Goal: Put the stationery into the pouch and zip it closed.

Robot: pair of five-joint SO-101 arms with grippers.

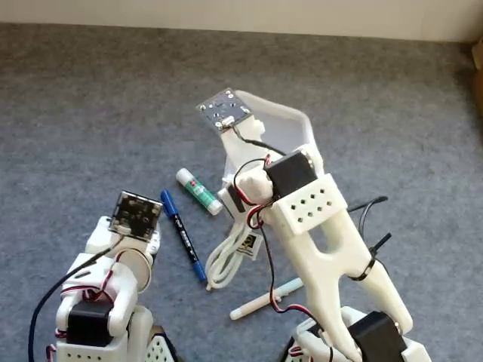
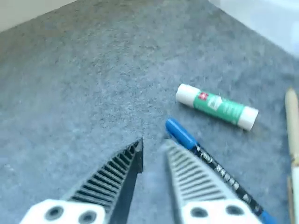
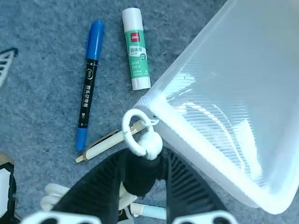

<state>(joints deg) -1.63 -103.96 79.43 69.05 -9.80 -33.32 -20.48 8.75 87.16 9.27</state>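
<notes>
Here the right gripper point(image 3: 142, 163) is closed on the zipper pull point(image 3: 138, 132) of the translucent pouch point(image 3: 233, 93), probably to steady its mouth. The left gripper point(image 2: 154, 158), slightly parted and empty, hovers beside the blue marker point(image 2: 182, 135). In the high view, the glue stick point(image 1: 199, 191) lies at the marker's 1 o'clock.

Some carpeted indoor room: grey carpet point(image 1: 83, 105) meets a pale wall point(image 1: 226, 11).

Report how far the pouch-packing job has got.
Done: nothing is packed yet; the pouch looks empty. In hand: the right arm's jaws are shut on the pouch's pull ring, and the left arm's jaws stand open by the cap of the blue marker. Left: the marker, glue stick, beige pen and white pen all lie on the carpet; then the zipping.
</notes>
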